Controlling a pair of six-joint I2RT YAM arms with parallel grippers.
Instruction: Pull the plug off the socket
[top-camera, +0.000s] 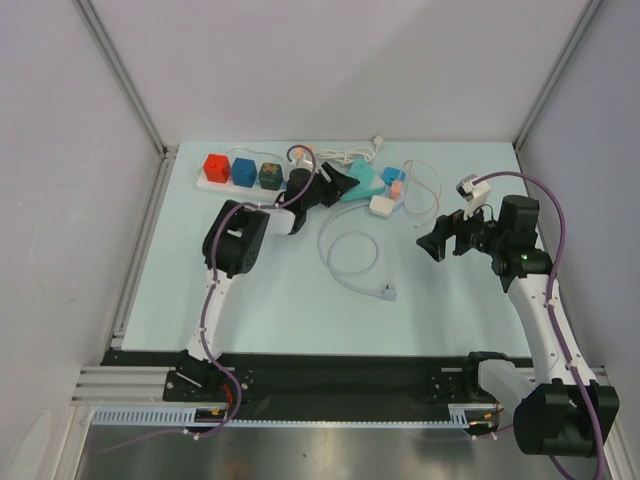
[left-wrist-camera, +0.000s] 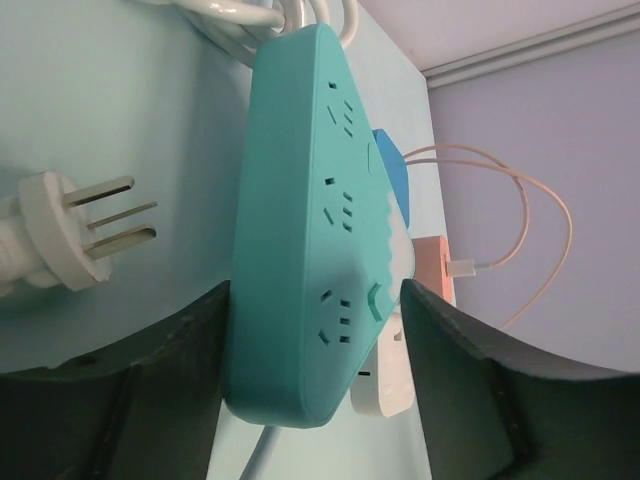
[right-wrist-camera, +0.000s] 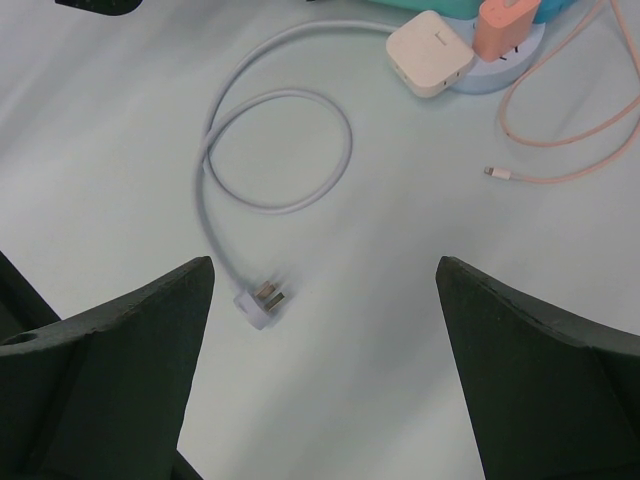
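A teal socket strip (top-camera: 362, 184) lies at the back middle of the table and fills the left wrist view (left-wrist-camera: 300, 200). My left gripper (top-camera: 335, 186) (left-wrist-camera: 315, 288) is closing on its near end, one finger on each long side. A white plug block (top-camera: 382, 206) (right-wrist-camera: 430, 52) and an orange one (right-wrist-camera: 505, 25) sit in a blue socket (top-camera: 392, 176) just right of the strip. The white one shows behind the strip in the left wrist view (left-wrist-camera: 385, 378). My right gripper (top-camera: 432, 243) (right-wrist-camera: 325, 265) is open and empty above the bare table, right of these.
A loose white cable loops mid-table (top-camera: 350, 255), and its plug (top-camera: 385, 292) (right-wrist-camera: 262, 300) lies free. Another loose three-pin plug (left-wrist-camera: 60, 235) lies by the strip. A pink cable (top-camera: 425, 195) (right-wrist-camera: 560, 130) curls at the right. A white strip with coloured cubes (top-camera: 240, 172) is at back left.
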